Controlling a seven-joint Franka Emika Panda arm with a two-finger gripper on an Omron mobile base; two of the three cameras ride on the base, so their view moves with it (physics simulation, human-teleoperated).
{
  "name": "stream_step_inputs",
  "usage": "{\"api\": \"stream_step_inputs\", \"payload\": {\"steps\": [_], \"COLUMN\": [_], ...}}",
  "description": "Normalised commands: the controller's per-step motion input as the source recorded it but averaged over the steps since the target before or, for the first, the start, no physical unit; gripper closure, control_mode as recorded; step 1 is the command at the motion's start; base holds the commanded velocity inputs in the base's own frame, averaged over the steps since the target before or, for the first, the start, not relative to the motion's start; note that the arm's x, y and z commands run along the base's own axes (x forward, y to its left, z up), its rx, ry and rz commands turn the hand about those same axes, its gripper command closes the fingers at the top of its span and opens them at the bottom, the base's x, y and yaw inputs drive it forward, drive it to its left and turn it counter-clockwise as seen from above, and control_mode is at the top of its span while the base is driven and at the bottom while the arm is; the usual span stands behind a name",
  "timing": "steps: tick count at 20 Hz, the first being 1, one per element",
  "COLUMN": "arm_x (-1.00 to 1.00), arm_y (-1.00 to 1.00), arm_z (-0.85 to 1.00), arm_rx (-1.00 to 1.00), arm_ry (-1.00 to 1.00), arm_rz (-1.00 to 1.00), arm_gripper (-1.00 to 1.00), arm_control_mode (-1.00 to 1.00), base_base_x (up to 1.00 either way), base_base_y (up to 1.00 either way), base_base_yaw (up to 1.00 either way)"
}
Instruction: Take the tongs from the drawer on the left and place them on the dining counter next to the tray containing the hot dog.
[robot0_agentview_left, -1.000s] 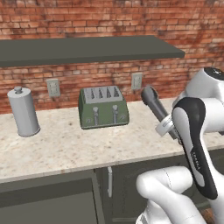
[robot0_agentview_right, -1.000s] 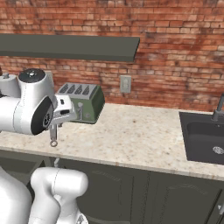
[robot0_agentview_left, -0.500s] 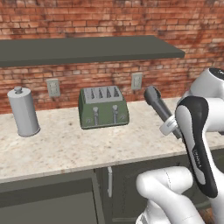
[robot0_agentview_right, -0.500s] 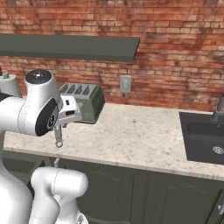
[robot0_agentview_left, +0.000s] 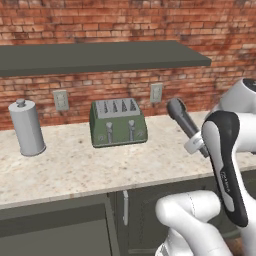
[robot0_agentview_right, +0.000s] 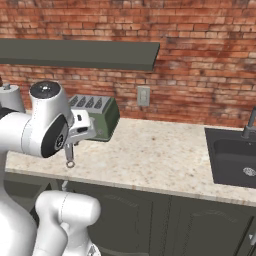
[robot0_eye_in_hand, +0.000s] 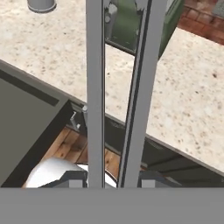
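Your hand (robot0_eye_in_hand: 112, 181) is clenched on the tongs (robot0_eye_in_hand: 118, 92), which run lengthwise straight out from the fingers, their two arms pointing toward the toaster (robot0_agentview_left: 118, 122) across the worktop (robot0_agentview_right: 165, 160). Below the toaster the drawer (robot0_eye_in_hand: 26, 122) stands open. You'd need to carry the tongs away from the toaster to reach the dining counter.
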Motion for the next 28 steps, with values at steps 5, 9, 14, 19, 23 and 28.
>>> {"api": "stream_step_inputs", "payload": {"steps": [5, 9, 14, 19, 23, 28], "arm_x": [0.00, 0.00, 0.00, 0.05, 0.01, 0.00], "arm_y": [0.00, 0.00, 0.00, 0.00, 0.00, 0.00], "arm_z": [0.00, 0.00, 0.00, 0.00, 0.00, 0.01], "arm_rx": [0.00, 0.00, 0.00, 0.00, 0.00, 0.00], "arm_ry": [-0.07, -0.04, 0.00, 0.00, 0.00, 0.00], "arm_rz": [-0.16, -0.17, -0.13, -0.12, -0.08, -0.02], "arm_gripper": [1.00, 1.00, 1.00, 1.00, 1.00, 1.00], "arm_control_mode": [-1.00, -1.00, -1.00, -1.00, -1.00, -1.00], "base_base_x": [0.00, 0.00, 0.00, 0.00, 0.00, 0.00], "base_base_y": [0.00, 0.00, 0.00, 0.00, 0.00, 0.00], "base_base_yaw": [0.00, 0.00, 0.00, 0.00, 0.00, 0.00]}}
